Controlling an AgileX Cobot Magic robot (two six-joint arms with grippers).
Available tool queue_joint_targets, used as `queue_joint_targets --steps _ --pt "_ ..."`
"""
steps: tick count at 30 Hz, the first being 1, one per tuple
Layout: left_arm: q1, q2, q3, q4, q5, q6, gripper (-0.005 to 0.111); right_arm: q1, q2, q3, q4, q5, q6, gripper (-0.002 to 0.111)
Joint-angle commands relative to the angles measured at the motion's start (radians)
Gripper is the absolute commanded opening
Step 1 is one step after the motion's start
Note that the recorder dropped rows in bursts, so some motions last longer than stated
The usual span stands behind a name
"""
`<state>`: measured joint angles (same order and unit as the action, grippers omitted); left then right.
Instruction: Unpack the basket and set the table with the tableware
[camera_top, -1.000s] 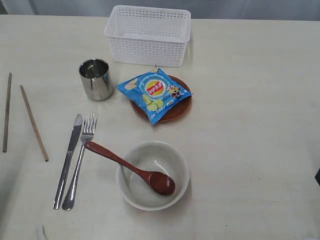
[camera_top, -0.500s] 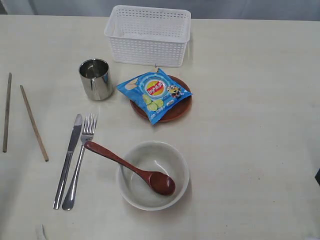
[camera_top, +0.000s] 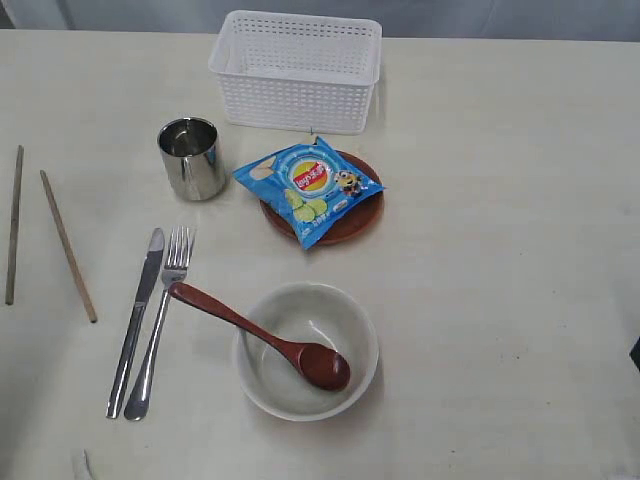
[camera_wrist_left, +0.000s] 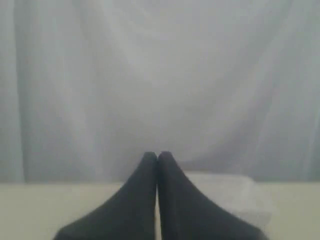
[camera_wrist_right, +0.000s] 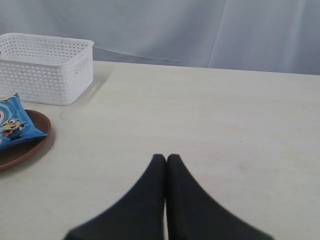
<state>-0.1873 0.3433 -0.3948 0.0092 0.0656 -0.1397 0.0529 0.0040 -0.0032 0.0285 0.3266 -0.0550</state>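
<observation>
The white basket (camera_top: 296, 70) is sitting on the table (camera_top: 500, 250), just beside the brown plate (camera_top: 360, 222); a blue chip bag (camera_top: 308, 188) is lying on it; the wooden spoon (camera_top: 260, 335) is resting in the bowl (camera_top: 345, 318); the left gripper (camera_wrist_left: 157, 156) and right gripper (camera_wrist_right: 166, 157) are pinching shut.

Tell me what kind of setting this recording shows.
Probably a staged lab tabletop rather than a home: a cream table backed by a plain grey curtain, with a white basket, bowl and steel cup set out.

spoon (camera_top: 262, 337) in bowl (camera_top: 306, 350), chip bag (camera_top: 308, 186) on plate (camera_top: 350, 222)
</observation>
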Motion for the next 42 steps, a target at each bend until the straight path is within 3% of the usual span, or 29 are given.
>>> queue_joint_targets --steps 1,5,10,13,17,21,26,34,42 --pt "0.003 0.309 -0.190 -0.009 0.244 -0.023 0.000 -0.002 -0.004 0.003 0.000 -0.002 -0.003 0.000" --pt "0.003 0.560 -0.318 0.093 0.335 -0.193 0.000 -0.002 -0.004 0.003 0.000 -0.002 -0.003 0.000" --pt "0.003 0.834 -0.384 0.291 0.483 -0.380 0.000 -0.002 -0.004 0.003 0.000 -0.002 -0.003 0.000" --pt "0.021 0.979 -0.387 0.277 0.564 -0.449 0.000 -0.002 -0.004 0.003 0.000 -0.002 -0.003 0.000" --pt "0.068 1.148 -0.387 0.185 0.574 -0.424 0.002 -0.002 -0.004 0.003 0.000 -0.002 -0.003 0.000" --pt "0.087 1.229 -0.387 0.122 0.536 -0.355 0.017 -0.002 -0.004 0.003 0.000 -0.002 -0.003 0.000" --pt "0.093 1.264 -0.387 0.015 0.472 -0.330 0.046 -0.002 -0.004 0.003 0.000 -0.002 -0.003 0.000" --pt "0.093 1.348 -0.387 -0.084 0.435 -0.332 0.032 -0.002 -0.004 0.003 0.000 -0.002 -0.003 0.000" --pt "0.093 1.405 -0.387 -0.097 0.394 -0.336 0.033 -0.002 -0.004 0.003 0.000 -0.002 -0.003 0.000"
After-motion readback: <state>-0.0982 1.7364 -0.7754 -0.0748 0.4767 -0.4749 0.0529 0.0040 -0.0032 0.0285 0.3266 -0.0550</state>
